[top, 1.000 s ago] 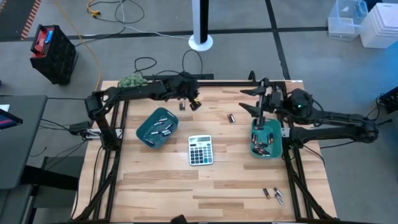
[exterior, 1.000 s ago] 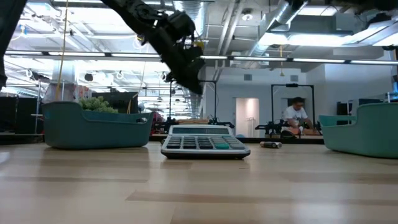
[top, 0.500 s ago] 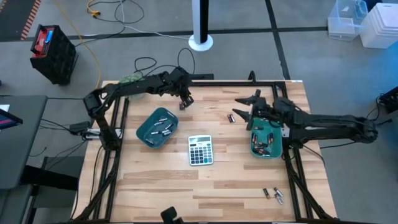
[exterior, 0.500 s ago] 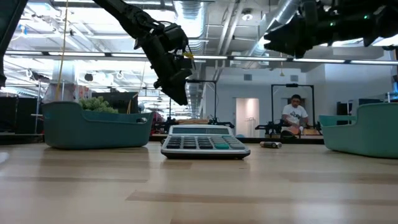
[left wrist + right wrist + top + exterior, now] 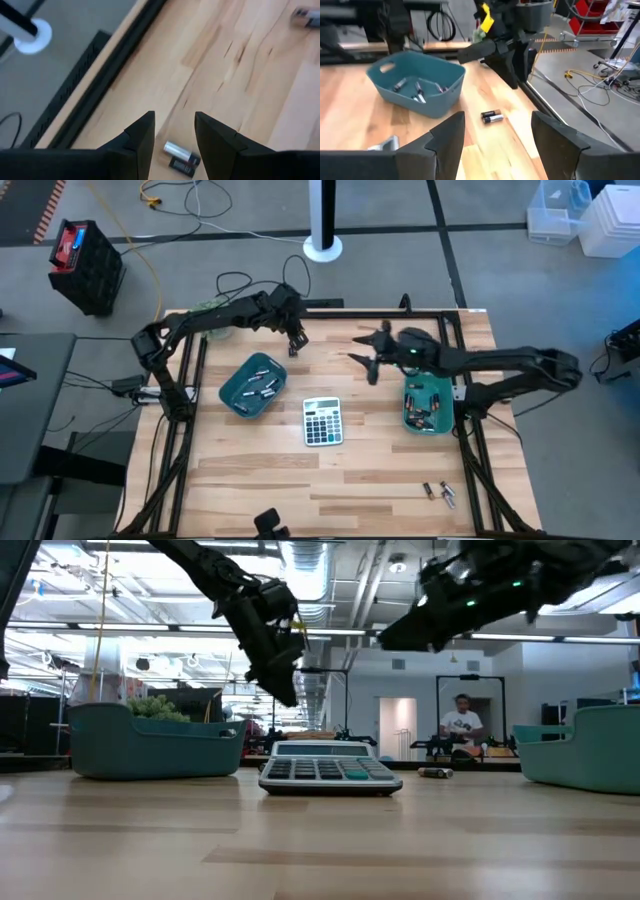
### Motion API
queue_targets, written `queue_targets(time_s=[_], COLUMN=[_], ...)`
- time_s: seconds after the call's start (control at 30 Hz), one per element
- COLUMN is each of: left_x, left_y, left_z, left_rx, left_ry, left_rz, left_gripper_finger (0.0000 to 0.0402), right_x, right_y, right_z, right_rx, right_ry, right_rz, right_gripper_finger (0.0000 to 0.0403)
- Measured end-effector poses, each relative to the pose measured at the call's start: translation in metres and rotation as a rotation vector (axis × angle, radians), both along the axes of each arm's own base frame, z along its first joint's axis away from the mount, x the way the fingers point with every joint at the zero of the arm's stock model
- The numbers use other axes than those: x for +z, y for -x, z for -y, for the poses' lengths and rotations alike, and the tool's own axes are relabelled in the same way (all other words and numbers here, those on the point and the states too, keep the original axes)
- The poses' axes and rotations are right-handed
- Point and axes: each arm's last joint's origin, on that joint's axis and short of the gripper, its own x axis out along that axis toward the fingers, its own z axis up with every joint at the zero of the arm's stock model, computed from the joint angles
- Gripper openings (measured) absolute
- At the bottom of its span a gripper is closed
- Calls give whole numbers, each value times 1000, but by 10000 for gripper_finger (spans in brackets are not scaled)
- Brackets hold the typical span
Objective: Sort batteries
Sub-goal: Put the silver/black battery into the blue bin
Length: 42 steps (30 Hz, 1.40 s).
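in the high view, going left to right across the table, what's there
left teal tray with batteries → left gripper → calculator → right gripper → right teal tray with batteries → loose batteries at the near right corner

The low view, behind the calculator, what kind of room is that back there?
Probably a robotics lab or workshop, open-plan and industrial. Bare ducts and pipes run under the ceiling, a person sits at a bench at the back, and from above, cables trail over the concrete floor beside stacked plastic bins.
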Motion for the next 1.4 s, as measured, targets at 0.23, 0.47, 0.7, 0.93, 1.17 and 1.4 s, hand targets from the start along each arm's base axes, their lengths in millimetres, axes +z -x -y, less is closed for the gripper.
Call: queue_targets(time_s=[0.23,0.47,0.7,0.93,1.17,1.4], left_x=[4,-13,-9,5,15,14], left_y=[9,15,20,27,31,31], left_z=[-3,-6,-11,-13,-9,-6], left_rx=[-9,-82,-53,-21,-15,-10], left_ry=[17,50,59,34,24,47], left_rz=[-16,-162,-135,-81,-56,-73], left_gripper_finger=[132,132,132,132,132,132], right_x=[-16,-28,-37,-47,-55,-62], right_y=[-42,-64,-84,-99,-103,-94], right_z=[15,31,46,55,56,59], right_rx=[21,6,79,78,90,63], right_ry=[42,42,-12,-32,-14,-90], right_rz=[-109,-149,-166,-234,-259,-359], right_gripper_finger=[244,244,244,244,244,244])
